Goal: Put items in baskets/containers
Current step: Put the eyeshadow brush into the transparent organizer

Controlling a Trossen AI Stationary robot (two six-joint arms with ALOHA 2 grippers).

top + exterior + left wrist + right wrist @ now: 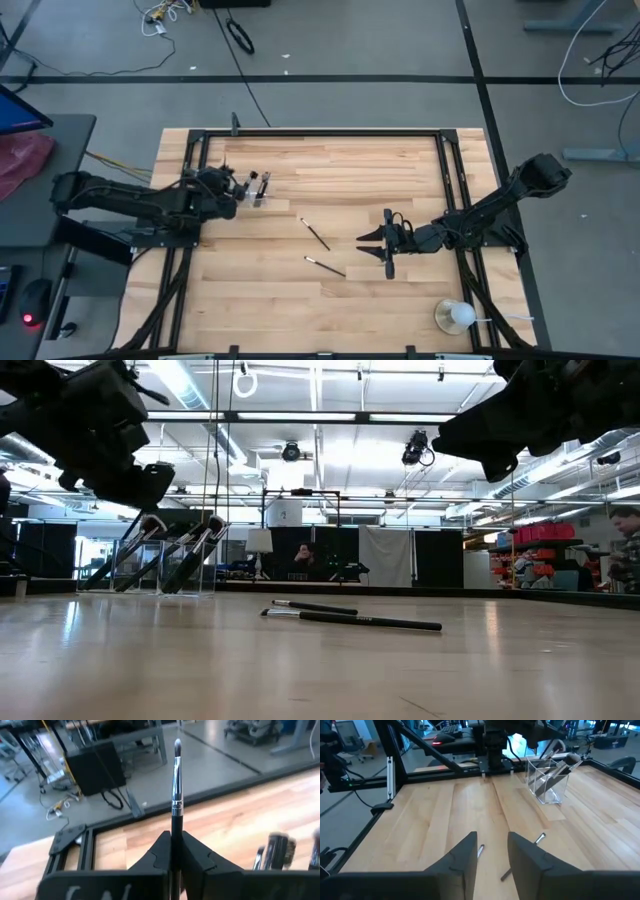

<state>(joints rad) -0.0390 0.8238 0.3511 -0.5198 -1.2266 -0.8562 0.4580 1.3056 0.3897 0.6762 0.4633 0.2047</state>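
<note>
My left gripper (176, 851) is shut on one thin makeup brush (176, 785), dark-handled with a silver ferrule and a small bristle head. It hovers just left of the clear plastic brush holder (256, 188), where several brushes (180, 550) lean with their heads up. Two more brushes (315, 233) (325, 265) lie flat mid-table. My right gripper (376, 246) hangs open above the table, right of these two. In the right wrist view its fingers (465, 855) straddle bits of a brush (539, 838) lying on the wood below. My left gripper pinches the brush's dark handle (176, 827) just behind the silver ferrule, between its two fingers. The brush runs along the fingers and sticks out past their ends, bristle head (177, 743) foremost. It is lifted clear of the table.
A white ball on a dish (455, 316) sits near the table's near right corner. Black frame rails (320, 133) run along the table's far and side edges. Bare wood lies between the holder and the two loose brushes. People (305, 565) show in the room beyond the table.
</note>
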